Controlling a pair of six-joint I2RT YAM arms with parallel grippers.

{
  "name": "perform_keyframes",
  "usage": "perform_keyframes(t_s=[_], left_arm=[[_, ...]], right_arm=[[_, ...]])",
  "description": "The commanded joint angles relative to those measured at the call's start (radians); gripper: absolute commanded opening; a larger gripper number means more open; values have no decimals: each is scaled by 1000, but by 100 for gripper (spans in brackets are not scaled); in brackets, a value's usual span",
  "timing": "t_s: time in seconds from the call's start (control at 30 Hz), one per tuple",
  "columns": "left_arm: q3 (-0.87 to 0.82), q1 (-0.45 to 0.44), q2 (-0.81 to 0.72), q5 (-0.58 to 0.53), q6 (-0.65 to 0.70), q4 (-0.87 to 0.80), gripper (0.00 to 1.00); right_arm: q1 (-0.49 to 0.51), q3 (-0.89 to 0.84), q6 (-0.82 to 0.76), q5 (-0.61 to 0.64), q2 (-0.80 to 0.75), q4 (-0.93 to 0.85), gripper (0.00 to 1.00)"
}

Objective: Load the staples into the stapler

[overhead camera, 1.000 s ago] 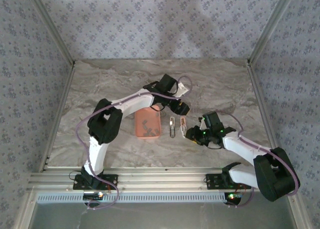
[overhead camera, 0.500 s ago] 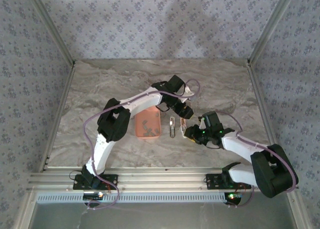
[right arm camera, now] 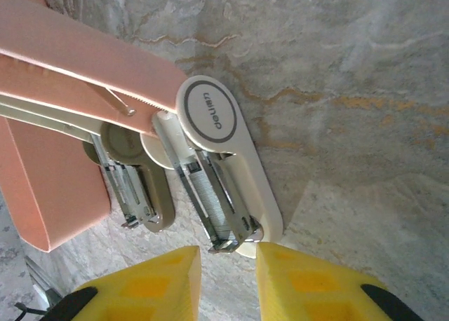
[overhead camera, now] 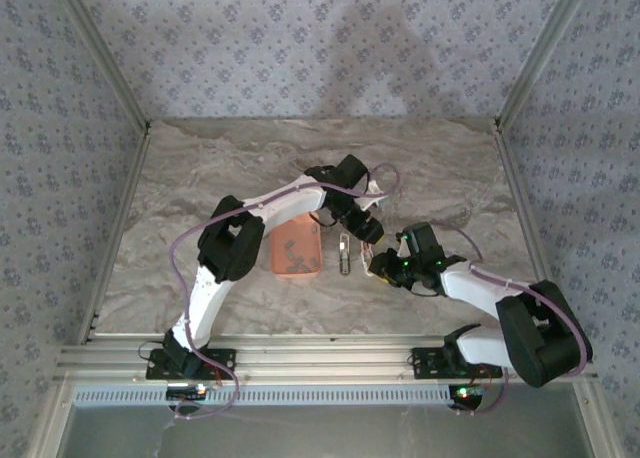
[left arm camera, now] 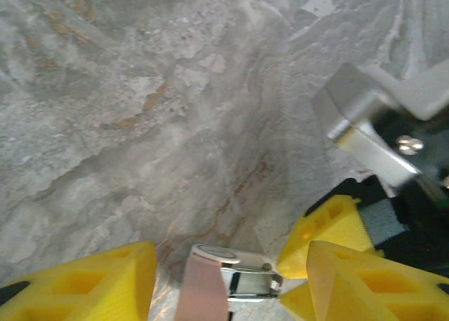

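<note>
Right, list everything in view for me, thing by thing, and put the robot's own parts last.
staplers: two, one cream with a pink top, one olive-grey, both swung open on the table, right of the tray
tray: one, salmon-orange, mid-table
staples: several strips, dark grey, inside the tray
table: one, grey marble pattern
walls: three, blue-grey patterned, around the table
left gripper: one, yellow fingers, open astride one end of the cream stapler
right gripper: one, yellow fingers, narrow gap, at the cream stapler's base end

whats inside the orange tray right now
A few dark-grey staples lie loose in the orange tray. Its far end is covered by the left arm, so anything there is hidden.
</note>
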Motion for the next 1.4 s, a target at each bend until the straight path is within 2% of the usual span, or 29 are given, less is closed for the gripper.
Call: perform_keyframes(t_s=[0.0, 0.07, 0.2, 0.5, 0.57, 0.63, 0.83, 0.97, 1.27, 1.37], left_arm=[[-16, -1, -21, 101, 18, 14, 58], [-29, -3, -29, 119, 22, 25, 57], [-53, -9, -38, 172, 40, 23, 55], [-116, -26, -81, 211, 48, 44, 55], [-124, -26, -84, 211, 49, 42, 55], [-135, -27, -91, 209, 46, 52, 55], [-181, -23, -142, 158, -9, 150, 56], [-227, -6, -199, 114, -60, 238, 57], [-438, 59, -379, 20, -169, 456, 58], [-469, 76, -403, 13, -178, 473, 58]], right_arm=[[4, 3, 5, 38, 12, -19, 24], [5, 2, 1, 45, 14, -31, 21], [5, -6, 1, 54, 8, -34, 19], [-5, -7, -19, 65, -1, -55, 18], [-6, -5, -26, 63, -20, -76, 19], [-6, -3, -36, 65, -54, -122, 25], [-15, 17, -75, 43, -197, -282, 40], [-16, 62, -94, 39, -232, -316, 43], [-16, 187, -155, 43, -131, -335, 43], [-16, 214, -168, 47, -86, -332, 42]])
